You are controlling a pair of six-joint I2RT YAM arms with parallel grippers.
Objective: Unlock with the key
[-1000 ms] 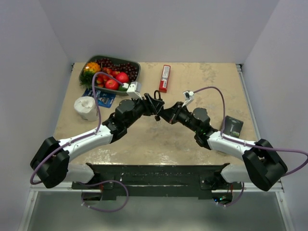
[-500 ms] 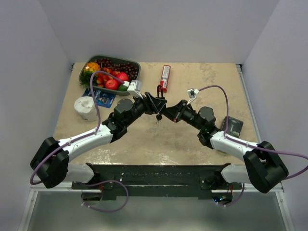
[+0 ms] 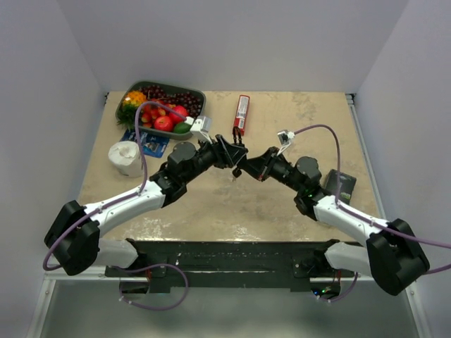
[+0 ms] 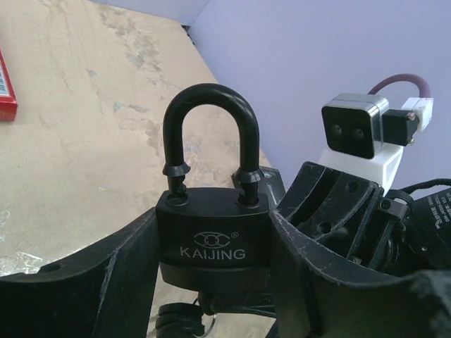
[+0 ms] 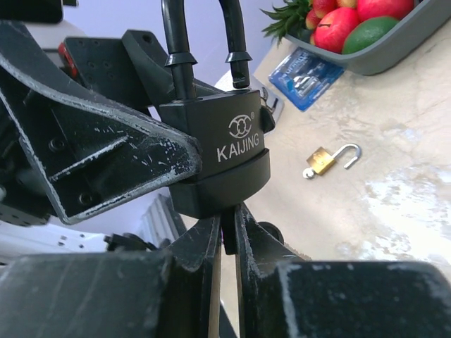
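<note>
A black KAIJING padlock point(image 4: 211, 227) is clamped by its body between the fingers of my left gripper point(image 4: 211, 243), shackle upward, above the table. Both shackle legs reach down to the body. In the right wrist view the padlock point(image 5: 224, 141) sits just above my right gripper point(image 5: 227, 220), which is shut on the black head of the key point(image 5: 227, 231) at the padlock's underside. A spare key and ring point(image 4: 176, 318) dangle below. From above, the left gripper point(image 3: 227, 155) and the right gripper point(image 3: 244, 167) meet at the padlock point(image 3: 233, 146) over the table's middle.
A grey fruit tray point(image 3: 201, 101) stands at the back left, with a blue packet point(image 3: 148, 143) and a white roll point(image 3: 127, 156) nearer. A red packet point(image 3: 242, 114) lies behind the grippers. A small brass padlock point(image 5: 324, 160) lies open on the table. A dark box point(image 3: 342, 184) sits at right.
Both grippers have risen and shifted slightly to the right together, carrying the padlock and key. Neither grip has changed.
</note>
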